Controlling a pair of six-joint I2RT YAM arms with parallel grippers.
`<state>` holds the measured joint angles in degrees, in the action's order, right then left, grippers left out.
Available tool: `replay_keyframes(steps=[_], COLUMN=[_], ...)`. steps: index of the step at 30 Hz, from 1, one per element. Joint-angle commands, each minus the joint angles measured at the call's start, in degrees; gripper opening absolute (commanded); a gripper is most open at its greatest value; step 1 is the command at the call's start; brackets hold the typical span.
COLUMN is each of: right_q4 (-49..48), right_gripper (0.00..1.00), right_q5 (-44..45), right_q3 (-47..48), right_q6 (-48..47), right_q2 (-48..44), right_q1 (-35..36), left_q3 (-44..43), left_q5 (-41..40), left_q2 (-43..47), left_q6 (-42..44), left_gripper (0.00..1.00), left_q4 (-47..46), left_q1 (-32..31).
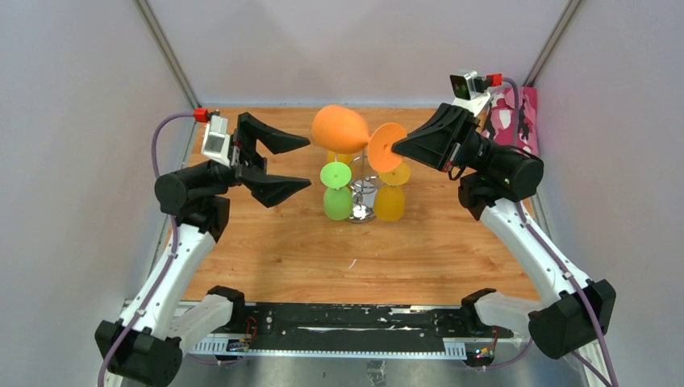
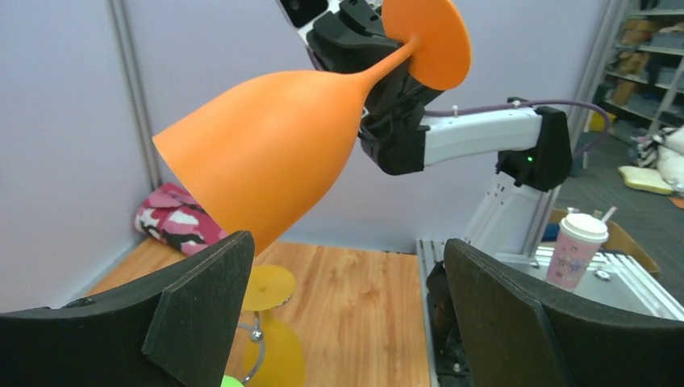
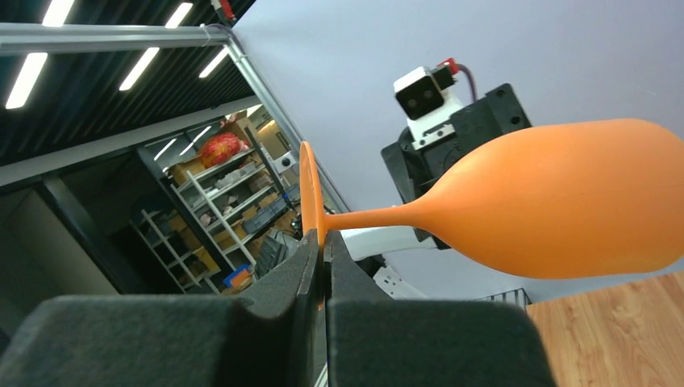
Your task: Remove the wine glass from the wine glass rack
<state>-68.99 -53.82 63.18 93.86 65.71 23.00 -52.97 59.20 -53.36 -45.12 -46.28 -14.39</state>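
Observation:
My right gripper (image 1: 397,147) is shut on the thin foot of an orange wine glass (image 1: 339,125). It holds the glass on its side in the air, bowl toward the left arm, above and just behind the chrome wine glass rack (image 1: 364,187). In the right wrist view the jaws (image 3: 323,250) pinch the foot disc and the bowl (image 3: 565,201) sticks out to the right. My left gripper (image 1: 306,164) is open and empty, left of the rack. In the left wrist view the orange glass (image 2: 266,153) hangs above its open gripper (image 2: 347,274).
A green glass (image 1: 337,189) and a yellow-orange glass (image 1: 390,201) hang on the rack, with another yellow one (image 1: 343,157) behind. A pink camouflage bag (image 1: 512,117) stands at the back right corner. Grey walls close three sides of the wooden table (image 1: 282,258).

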Motion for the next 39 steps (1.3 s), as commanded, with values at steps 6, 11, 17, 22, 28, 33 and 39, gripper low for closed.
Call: replay_keyframes(steps=[6,11,17,22,28,33,39], right_q4=[-18.4,-19.0,-20.0,-20.9,-22.0,-22.4,-22.4], right_gripper=[0.0,0.0,0.0,0.0,0.0,0.0,0.0], right_q5=[0.6,0.8,0.9,1.5,1.4,1.9,2.1], right_q3=[1.5,0.8,-1.0,-1.2,0.6,-0.4,-1.1], right_q6=[5.0,5.6,4.8,3.3,2.1,1.8,1.0], right_q2=[1.6,1.9,4.9,8.3,11.9,13.9,16.6], right_q1=[2.3,2.7,6.1,9.9,12.5,12.9,12.9], left_q3=[0.7,1.1,0.7,0.9,3.4,5.8,7.6], left_q5=[4.1,3.9,3.5,3.3,1.9,0.3,-1.6], left_q2=[-13.1,-13.7,-11.4,-10.3,-8.2,-5.1,-2.1], left_q6=[-31.7,-31.1,-31.1,-31.3,-31.6,-31.4,-32.0], left_gripper=[0.92,0.92,0.92,0.91,0.84,0.78,0.56], left_q4=[-42.5,-42.5,-42.4,-42.4,-42.3,-42.3,-42.4], left_q1=[-0.3,-0.3,-0.2,-0.2,-0.3,-0.3,-0.3])
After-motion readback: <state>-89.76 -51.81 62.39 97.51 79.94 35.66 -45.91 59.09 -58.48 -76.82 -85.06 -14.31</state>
